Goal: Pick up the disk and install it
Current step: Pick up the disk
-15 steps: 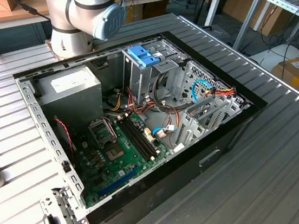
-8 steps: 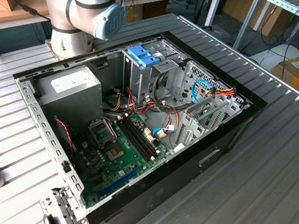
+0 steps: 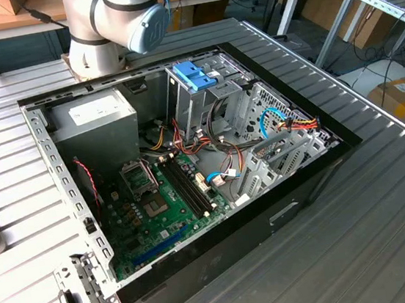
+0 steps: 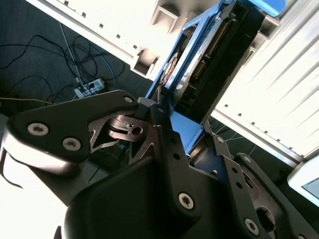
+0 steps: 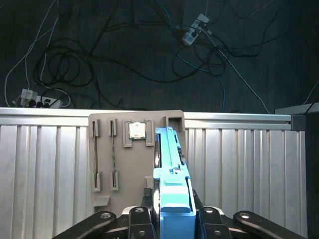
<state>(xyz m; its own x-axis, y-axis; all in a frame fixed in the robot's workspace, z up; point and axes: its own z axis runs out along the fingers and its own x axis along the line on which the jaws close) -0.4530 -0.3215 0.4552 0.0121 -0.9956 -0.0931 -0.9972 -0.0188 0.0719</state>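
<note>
Gripper clamped on the disk near the tabletop's edge

The ribbed metal tabletop carries an open computer case. The arm rises from its base on the tabletop just beyond the far side of the case and leaves the exterior view upward. In both wrist views the gripper has its black fingers closed against either side of the disk, which is held edge-on with a blue rail facing the first wrist camera. It hangs over a grey-brown tray lying at the tabletop's edge, and a small square chip sits in the tray.
</note>
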